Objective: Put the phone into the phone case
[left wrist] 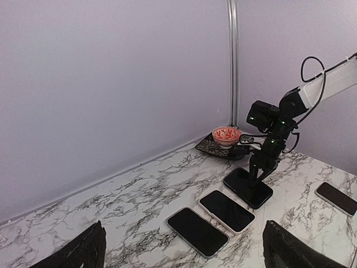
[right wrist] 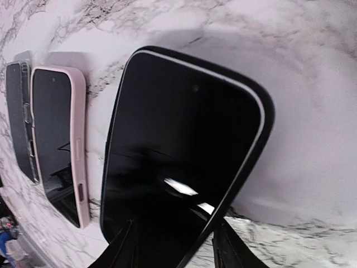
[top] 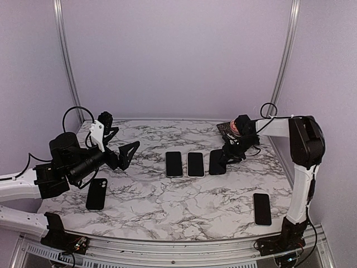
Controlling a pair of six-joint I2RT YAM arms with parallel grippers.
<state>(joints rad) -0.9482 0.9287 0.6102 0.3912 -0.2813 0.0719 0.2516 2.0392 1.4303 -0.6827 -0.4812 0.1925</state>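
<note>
Where the right gripper (top: pixel 227 154) hangs low over the marble table (top: pixel 156 206), its fingers (right wrist: pixel 124 248) straddle the right long side of the phone (right wrist: pixel 178 151), which lies flat inside a black phone case (right wrist: pixel 266 120); whether they pinch it cannot be told. Beside it lie a pink-cased phone (right wrist: pixel 56 139) and a third phone (right wrist: pixel 19 123). Behind stands a red bowl (left wrist: pixel 226 134) on a dark plate (left wrist: pixel 206 146). Jaws of the left gripper (top: pixel 127 155) stand wide apart, empty, near a separate black case (top: pixel 96 193). Another phone (top: pixel 262 209) lies by the right arm's base.

Left fingers (left wrist: pixel 83 252) spread wide, right fingers (right wrist: pixel 227 251) partly parted, angled down.
</note>
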